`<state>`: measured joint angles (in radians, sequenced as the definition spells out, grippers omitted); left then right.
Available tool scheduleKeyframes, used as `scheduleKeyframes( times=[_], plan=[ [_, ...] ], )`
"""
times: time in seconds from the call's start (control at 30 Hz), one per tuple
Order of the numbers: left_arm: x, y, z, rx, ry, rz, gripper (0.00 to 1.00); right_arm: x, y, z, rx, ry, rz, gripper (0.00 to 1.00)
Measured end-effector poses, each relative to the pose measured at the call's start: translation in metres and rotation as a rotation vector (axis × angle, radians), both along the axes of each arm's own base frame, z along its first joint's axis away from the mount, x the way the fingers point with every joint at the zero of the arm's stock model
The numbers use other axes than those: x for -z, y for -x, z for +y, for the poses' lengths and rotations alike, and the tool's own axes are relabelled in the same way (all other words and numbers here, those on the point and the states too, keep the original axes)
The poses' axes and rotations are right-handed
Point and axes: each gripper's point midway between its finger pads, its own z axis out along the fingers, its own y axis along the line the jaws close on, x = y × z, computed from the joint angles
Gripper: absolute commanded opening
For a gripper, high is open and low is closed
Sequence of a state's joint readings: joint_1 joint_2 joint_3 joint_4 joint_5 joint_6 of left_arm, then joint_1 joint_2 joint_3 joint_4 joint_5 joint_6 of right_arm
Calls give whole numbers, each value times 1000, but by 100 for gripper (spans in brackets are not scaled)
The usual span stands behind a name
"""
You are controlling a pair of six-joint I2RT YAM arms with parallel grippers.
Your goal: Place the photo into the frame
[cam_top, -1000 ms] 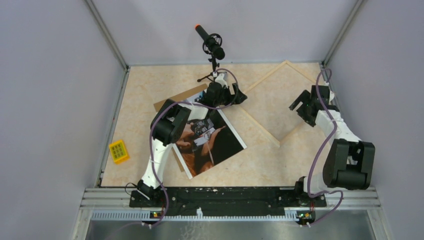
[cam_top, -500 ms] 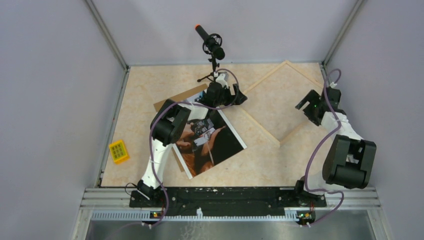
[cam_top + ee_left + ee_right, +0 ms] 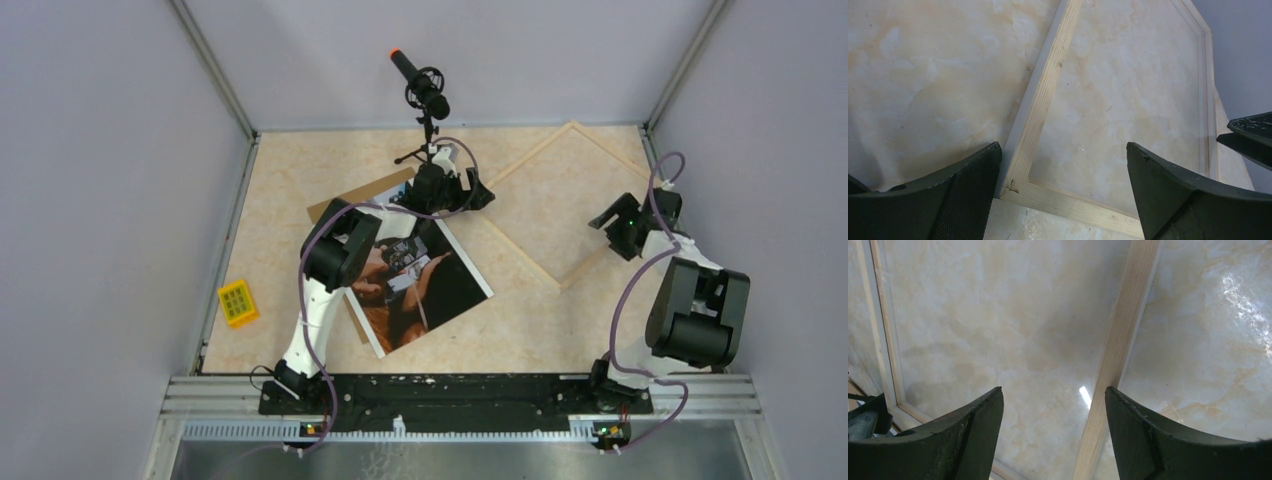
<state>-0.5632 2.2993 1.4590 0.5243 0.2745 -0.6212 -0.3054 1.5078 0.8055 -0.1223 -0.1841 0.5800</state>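
The photo (image 3: pixel 440 285), a dark print with white margins, lies face up at the table's middle, partly under my left arm. The frame (image 3: pixel 526 158), narrow pale wood, lies flat as a diamond at the back right. My left gripper (image 3: pixel 480 195) hovers open over the frame's left corner (image 3: pixel 1015 187); its jaws (image 3: pixel 1063 150) stand wide with nothing between them. My right gripper (image 3: pixel 612 225) hangs open above the frame's near right rail (image 3: pixel 1118 355), and its jaws (image 3: pixel 1053 390) are empty too.
A brown board (image 3: pixel 322 212) lies under the photo, showing at its far left corner. A microphone on a stand (image 3: pixel 422 92) rises at the back centre. A small yellow block (image 3: pixel 238 303) sits near the left wall. Grey walls close in three sides.
My right arm has lowered its gripper a little, bringing it slightly nearer. The left arm, photo and frame have not moved.
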Motion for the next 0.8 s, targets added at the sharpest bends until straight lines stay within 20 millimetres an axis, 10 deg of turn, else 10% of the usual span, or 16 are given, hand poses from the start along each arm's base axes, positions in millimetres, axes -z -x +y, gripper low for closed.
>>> scheduleKeyframes(
  times=[0.8],
  plan=[
    [-1, 2, -2, 20, -1, 14, 98, 9, -7, 21, -81, -2, -40, 70]
  ],
)
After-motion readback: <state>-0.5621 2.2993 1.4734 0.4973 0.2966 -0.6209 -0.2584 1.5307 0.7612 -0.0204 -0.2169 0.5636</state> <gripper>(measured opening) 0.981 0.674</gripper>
